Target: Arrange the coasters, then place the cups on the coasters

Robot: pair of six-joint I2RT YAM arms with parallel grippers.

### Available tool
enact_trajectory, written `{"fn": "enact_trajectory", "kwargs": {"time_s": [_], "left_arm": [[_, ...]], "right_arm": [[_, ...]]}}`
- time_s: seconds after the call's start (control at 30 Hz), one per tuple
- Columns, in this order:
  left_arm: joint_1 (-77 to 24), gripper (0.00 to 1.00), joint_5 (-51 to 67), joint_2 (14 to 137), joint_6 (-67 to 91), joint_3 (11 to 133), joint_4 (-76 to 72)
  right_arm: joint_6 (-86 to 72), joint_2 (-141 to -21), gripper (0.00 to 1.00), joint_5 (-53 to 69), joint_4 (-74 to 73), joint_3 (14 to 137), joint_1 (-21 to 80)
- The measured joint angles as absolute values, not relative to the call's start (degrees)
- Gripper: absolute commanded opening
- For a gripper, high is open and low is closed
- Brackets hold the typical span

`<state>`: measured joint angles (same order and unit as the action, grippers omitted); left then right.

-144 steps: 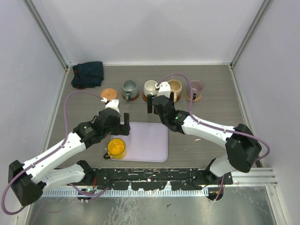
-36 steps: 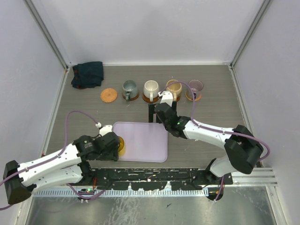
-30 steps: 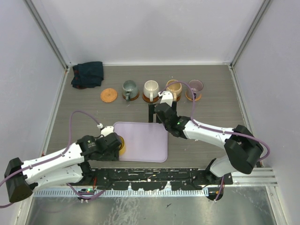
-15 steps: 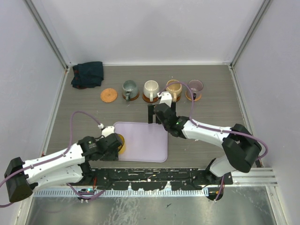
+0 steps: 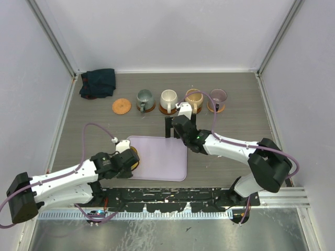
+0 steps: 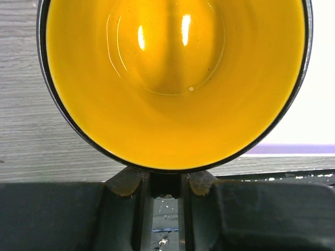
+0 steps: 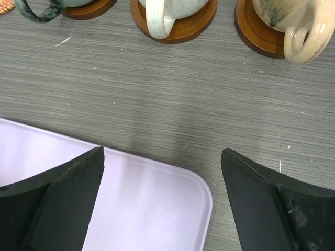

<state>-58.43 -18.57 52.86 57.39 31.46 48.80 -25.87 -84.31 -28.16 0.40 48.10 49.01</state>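
a dark cloth [image 5: 98,82] lies far beyond the tray [image 5: 162,157], off its far left corner, in the table's [image 5: 235,136] back corner. a bare coaster [image 5: 121,106] sits beyond the tray's far left corner, well apart from it, with nothing on it.

the yellow cup [image 6: 172,78] is at the tray's left edge, toward the near corner, mouth up. in the left wrist view it overlaps wood on the left and tray on the right. whether it rests down or is raised cannot be told. the left gripper [image 6: 164,183] reaches it from the tray's near left side. its jaws are drawn almost together, pads [image 6: 125,183] pressed on either side of the cup's dark handle just under the rim.

beyond the tray's far edge four cups stand in a row, each on its own coaster: the green cup [image 5: 144,98], then the white cup [image 5: 168,98], then the tan cup [image 5: 194,97], then the purple cup [image 5: 218,97], which is past the tray's right edge.

the right gripper [image 7: 162,152] hangs over the tray's far right corner. its jaws are spread wide and grip nothing. bare wood and the tray's corner show between them.
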Motion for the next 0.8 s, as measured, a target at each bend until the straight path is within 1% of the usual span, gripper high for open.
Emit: {"fn": "enact_trajectory", "kwargs": {"time_s": [0.07,0.27,0.43,0.57,0.8], "left_arm": [[-58.43,0.0,-18.98,53.34,57.23,31.46,48.34],[-58.5,0.0,-19.81,53.3,56.05,31.46,48.07],[-58.57,0.0,-21.56,50.59,54.7,32.14,49.36],[-58.57,0.0,-24.69,49.95,52.82,35.53,51.22],[-58.54,0.0,-30.94,51.46,49.21,41.8,51.68]], "right_arm": [[-25.89,-84.31,0.97,-28.01,0.4,48.1,49.01],[-25.89,-85.23,0.96,-27.24,1.23,48.01,49.01],[-25.65,-85.84,0.96,-26.68,2.68,47.88,49.01],[-25.15,-87.77,0.93,-26.11,4.6,47.9,49.01],[-23.77,-94.63,0.86,-24.38,5.63,49.74,49.01]]}}
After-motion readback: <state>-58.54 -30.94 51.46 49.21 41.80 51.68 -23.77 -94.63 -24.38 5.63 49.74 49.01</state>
